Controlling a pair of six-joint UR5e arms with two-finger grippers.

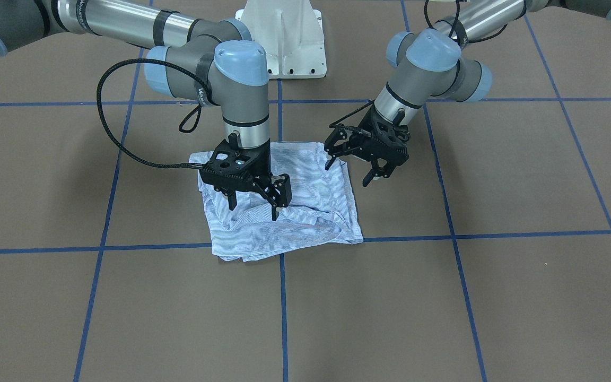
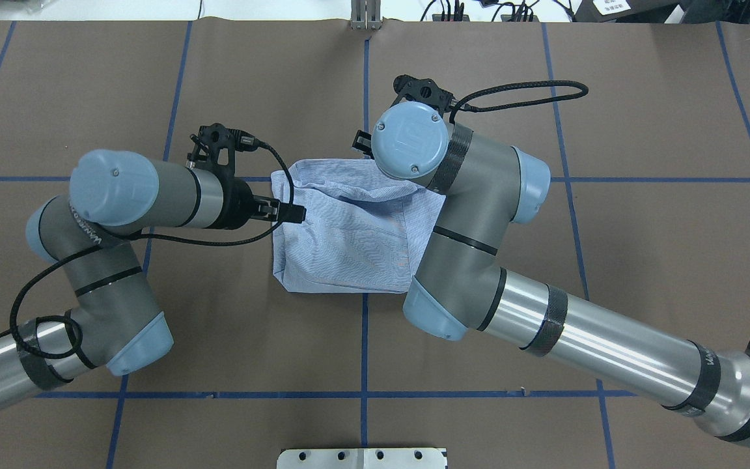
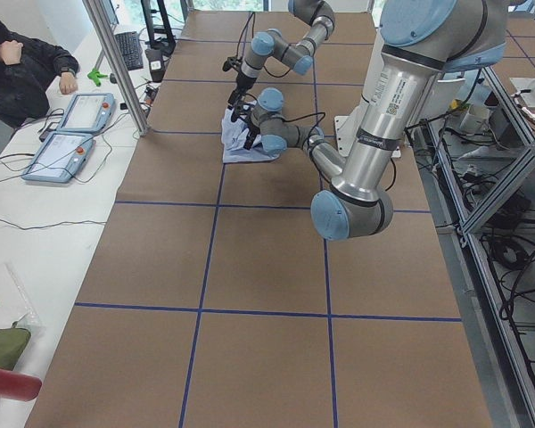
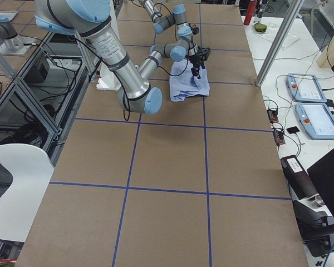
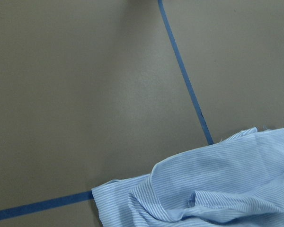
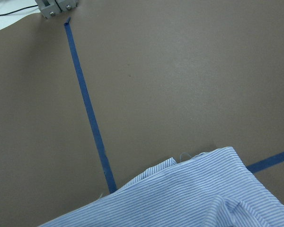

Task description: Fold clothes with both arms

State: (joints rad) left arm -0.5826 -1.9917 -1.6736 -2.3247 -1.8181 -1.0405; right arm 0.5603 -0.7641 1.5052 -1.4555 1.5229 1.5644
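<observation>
The light blue striped shirt [image 1: 305, 212] lies folded into a rumpled square on the brown table, over a crossing of blue tape lines [image 2: 349, 234]. My right gripper [image 1: 253, 208] hangs open over the shirt's middle, fingertips down and well clear of the cloth. My left gripper [image 1: 349, 171] is open too, tilted over the shirt's edge, and holds nothing. Overhead, the left gripper [image 2: 293, 213] points at the shirt's left edge, and the right wrist hides the right gripper. Both wrist views show only shirt edge [image 5: 217, 189] [image 6: 189, 198] and table.
The white pedestal base [image 1: 284, 37] stands behind the shirt. Blue tape lines [image 1: 284, 307] divide the brown table top into squares. A person [image 3: 18, 62] sits at a side table with two teach pendants [image 3: 71, 134].
</observation>
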